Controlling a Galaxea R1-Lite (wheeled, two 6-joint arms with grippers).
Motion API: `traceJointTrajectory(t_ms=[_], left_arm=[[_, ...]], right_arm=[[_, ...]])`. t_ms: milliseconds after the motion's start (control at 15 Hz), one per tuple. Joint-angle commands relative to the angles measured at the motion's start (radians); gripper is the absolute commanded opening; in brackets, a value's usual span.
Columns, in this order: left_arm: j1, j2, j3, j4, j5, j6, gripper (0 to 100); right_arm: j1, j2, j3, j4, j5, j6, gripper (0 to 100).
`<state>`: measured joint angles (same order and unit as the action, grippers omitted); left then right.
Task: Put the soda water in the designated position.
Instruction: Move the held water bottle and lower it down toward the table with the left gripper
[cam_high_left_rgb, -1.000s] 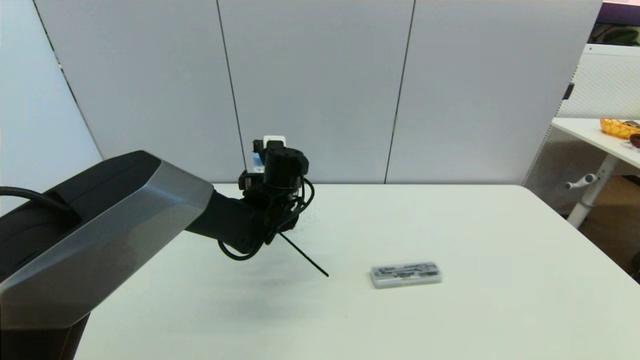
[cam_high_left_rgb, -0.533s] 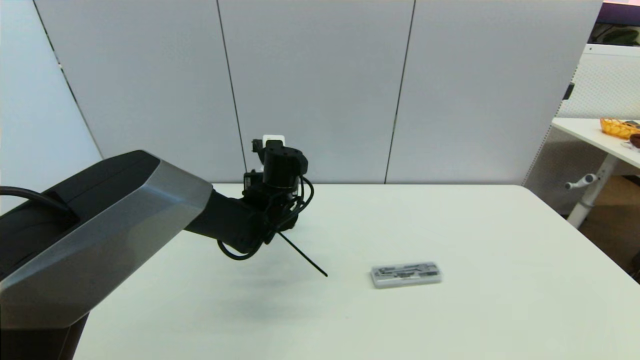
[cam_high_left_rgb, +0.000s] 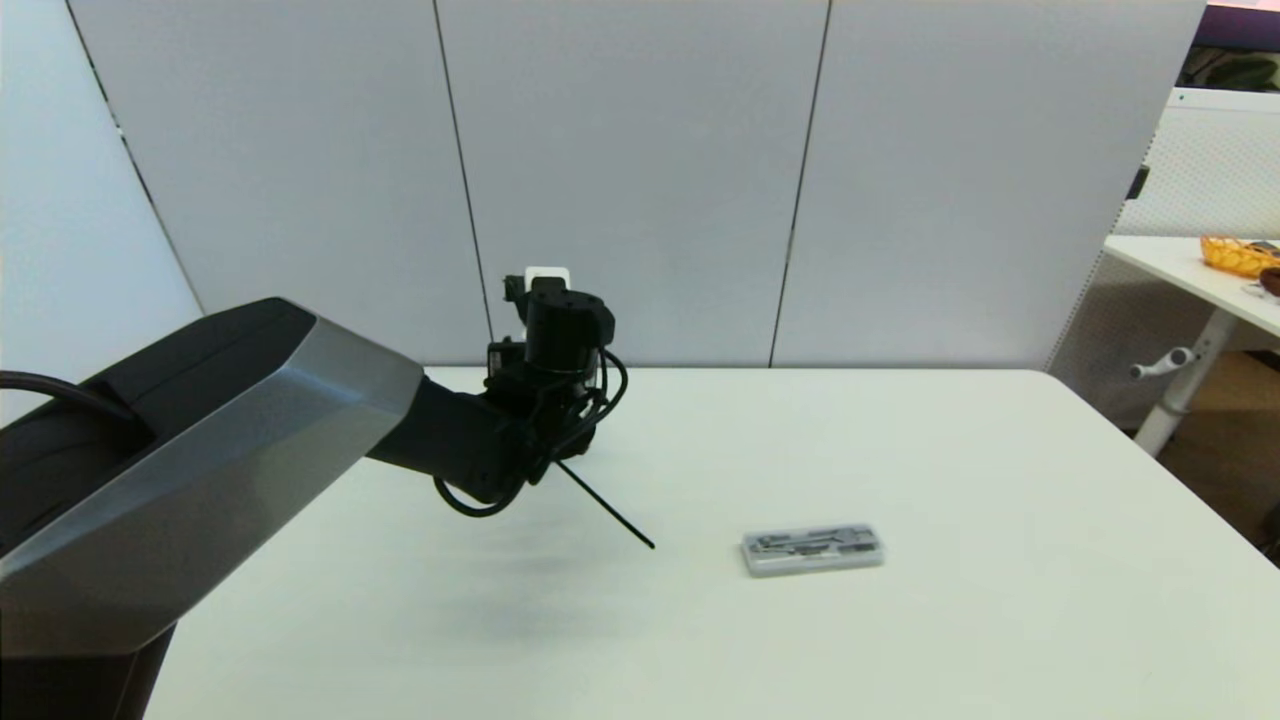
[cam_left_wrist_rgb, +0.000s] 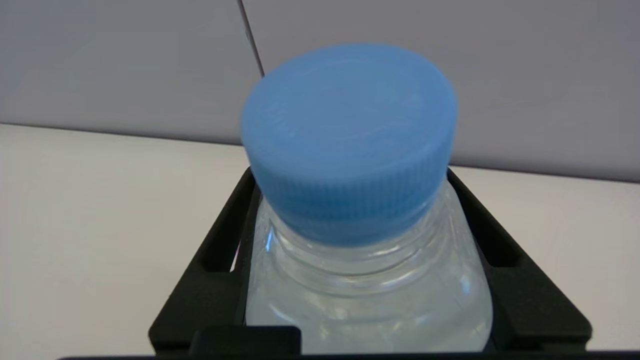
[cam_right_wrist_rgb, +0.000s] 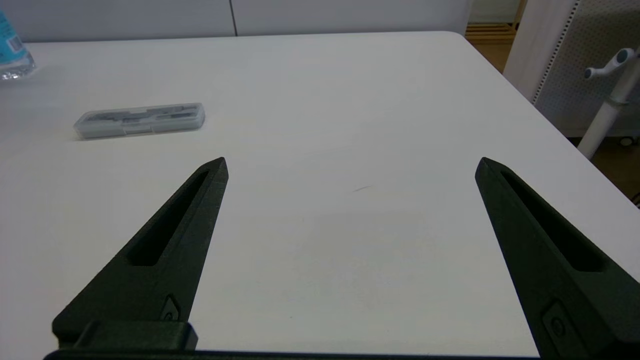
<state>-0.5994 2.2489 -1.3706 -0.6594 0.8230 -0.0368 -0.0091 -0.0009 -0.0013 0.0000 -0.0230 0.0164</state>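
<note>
Soda water (cam_left_wrist_rgb: 367, 240) sits pinched just below its cap between the left gripper (cam_left_wrist_rgb: 367, 280) fingers, near the table's (cam_high_left_rgb: 900, 450) far edge. Grasp done; carry and placement remain. Right gripper (cam_right_wrist_rgb: 350, 165) spread wide, idle, near the grey case (cam_right_wrist_rgb: 140, 120).

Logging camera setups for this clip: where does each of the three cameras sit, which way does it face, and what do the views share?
Head view: on the robot's head, facing forward and down over the white table; the left arm reaches in, its left hand hidden behind the wrist.
Left wrist view: behind the left hand, shut on the clear plastic soda water bottle with the light-blue cap.
Right wrist view: behind the open right hand, low over the table.
Shared: head and right wrist views both show the flat grey rectangular case.
</note>
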Motion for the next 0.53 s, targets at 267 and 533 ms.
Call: traceJointTrajectory(t_ms=[267,533], left_arm=[[-0.002,-0.035,-0.021,-0.008,0.001,0.012,0],[-0.03,-0.066,-0.013,0.001,-0.074,0.015,0]], right_arm=[[0.0,-0.001,0.0,0.0,0.0,-0.001,100],[0.0,-0.001,0.0,0.0,0.0,0.0,100]])
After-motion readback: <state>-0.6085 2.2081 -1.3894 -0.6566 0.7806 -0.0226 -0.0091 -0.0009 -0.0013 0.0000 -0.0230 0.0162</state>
